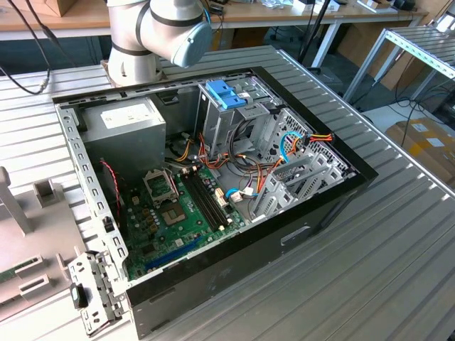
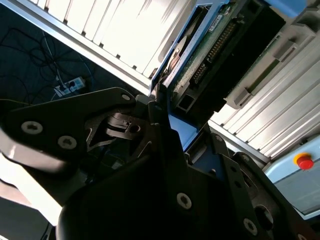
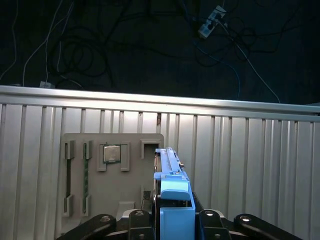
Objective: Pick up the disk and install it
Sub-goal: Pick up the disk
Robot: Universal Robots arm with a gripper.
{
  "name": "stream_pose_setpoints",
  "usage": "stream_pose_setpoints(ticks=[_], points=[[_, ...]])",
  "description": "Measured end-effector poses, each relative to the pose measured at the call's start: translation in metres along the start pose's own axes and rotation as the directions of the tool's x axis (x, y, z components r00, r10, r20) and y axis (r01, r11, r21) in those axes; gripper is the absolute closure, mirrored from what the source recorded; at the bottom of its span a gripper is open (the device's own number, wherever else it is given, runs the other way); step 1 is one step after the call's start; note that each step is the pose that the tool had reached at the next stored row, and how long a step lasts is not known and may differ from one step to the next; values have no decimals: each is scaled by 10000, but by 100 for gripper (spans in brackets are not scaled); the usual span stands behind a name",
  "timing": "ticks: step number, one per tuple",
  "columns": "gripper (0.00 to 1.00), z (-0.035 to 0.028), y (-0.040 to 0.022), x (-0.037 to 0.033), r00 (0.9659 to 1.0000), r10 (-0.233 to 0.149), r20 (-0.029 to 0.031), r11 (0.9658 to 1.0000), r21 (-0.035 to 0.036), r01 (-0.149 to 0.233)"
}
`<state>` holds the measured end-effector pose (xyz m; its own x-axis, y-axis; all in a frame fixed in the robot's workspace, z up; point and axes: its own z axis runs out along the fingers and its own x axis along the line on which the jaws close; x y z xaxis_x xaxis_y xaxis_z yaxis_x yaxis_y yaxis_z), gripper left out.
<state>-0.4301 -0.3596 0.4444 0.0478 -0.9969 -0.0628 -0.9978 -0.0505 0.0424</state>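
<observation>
I read the jaws as clamped on the disk (image 3: 168,164) at its blue-rail end. It is held edge-on, long axis lying across jaws, over desk (image 3: 250,150) by grey tray (image 3: 115,187).

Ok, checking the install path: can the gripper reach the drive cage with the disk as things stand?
Probably yes. The gripper is shut on the disk, and the drive cage sits exposed in the open computer case; cables lie beside it, not over it.
</observation>
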Motion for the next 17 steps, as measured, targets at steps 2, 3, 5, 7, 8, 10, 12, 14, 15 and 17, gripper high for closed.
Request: stream_pose_setpoints(ticks=[2, 3, 5, 7, 8, 10, 12, 14, 15, 17], points=[[63, -9, 0, 0, 10000, 0, 0, 10000, 0, 0], [63, -12, 0, -1, 10000, 0, 0, 10000, 0, 0], [63, -18, 1, -1, 10000, 0, 0, 10000, 0, 0], [63, -23, 1, -1, 10000, 0, 0, 10000, 0, 0], [63, -25, 1, -2, 10000, 0, 0, 10000, 1, 0], [63, -31, 1, -2, 10000, 0, 0, 10000, 1, 0], [63, -39, 2, -2, 10000, 0, 0, 10000, 0, 0], [63, -43, 2, -3, 10000, 0, 0, 10000, 0, 0], [63, -47, 2, -3, 10000, 0, 0, 10000, 0, 0], [63, -53, 2, -3, 10000, 0, 0, 10000, 0, 0]])
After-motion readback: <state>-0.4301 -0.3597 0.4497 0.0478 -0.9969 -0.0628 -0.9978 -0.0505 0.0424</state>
